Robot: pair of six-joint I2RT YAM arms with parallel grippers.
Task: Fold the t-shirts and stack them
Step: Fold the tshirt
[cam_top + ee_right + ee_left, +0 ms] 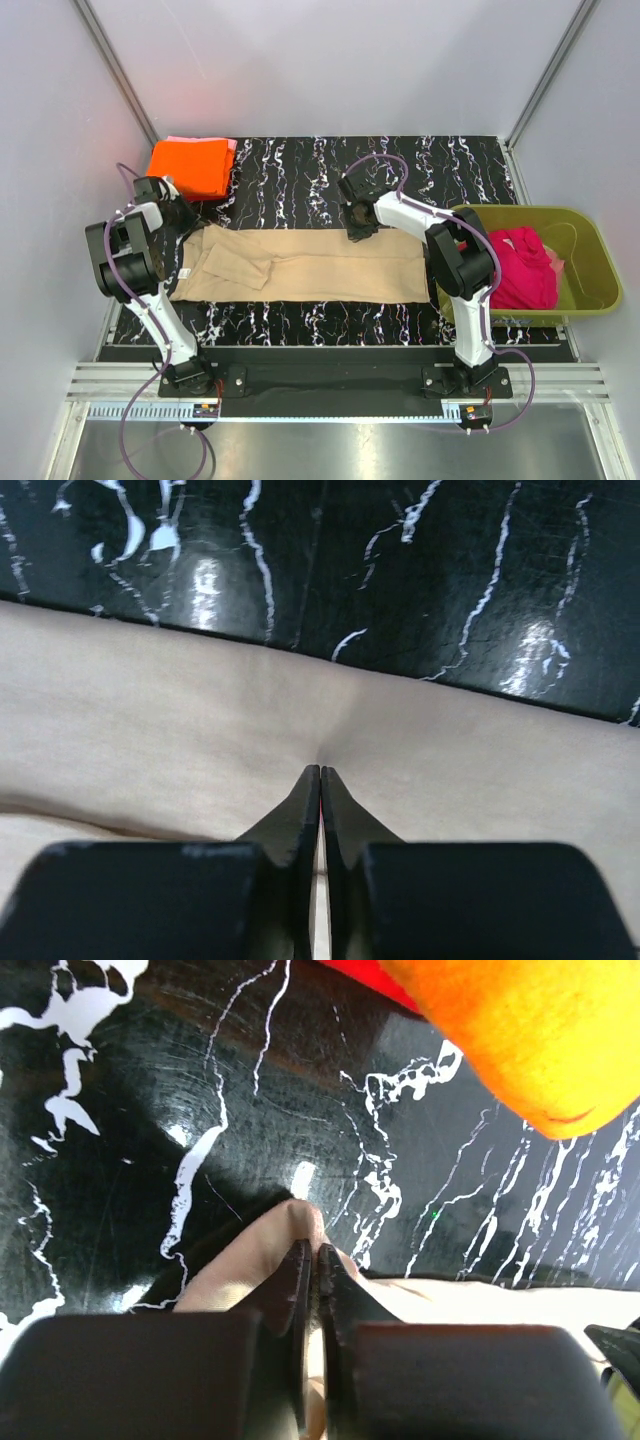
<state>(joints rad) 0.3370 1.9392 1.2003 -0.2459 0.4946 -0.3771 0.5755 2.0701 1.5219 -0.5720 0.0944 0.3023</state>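
Noting the lie of the cloth first: the tan t-shirt is spread flat across the middle of the table as a long band, its long axis running left to right; both pincers sit on its far long edge.

The left pincer is at the far-left corner, jaws pressed together with a peak of tan cloth drawn up between the tips; we read that as a pinch on the corner. The right pincer is on the same far edge, right of the middle, jaws likewise closed, the cloth lying smooth under the tips; not held, by our judgement.

From each pincer the bulk of the shirt lies toward the arm bases; the coming fold likely turns on carrying the far edge over toward the near one, both arms together.

The orange t-shirt lies folded at the table's far-left corner, on a pink t-shirt whose edge peeks out; the magenta t-shirt is heaped in the olive tub at the right.

No brand, label or writing is readable in any view.
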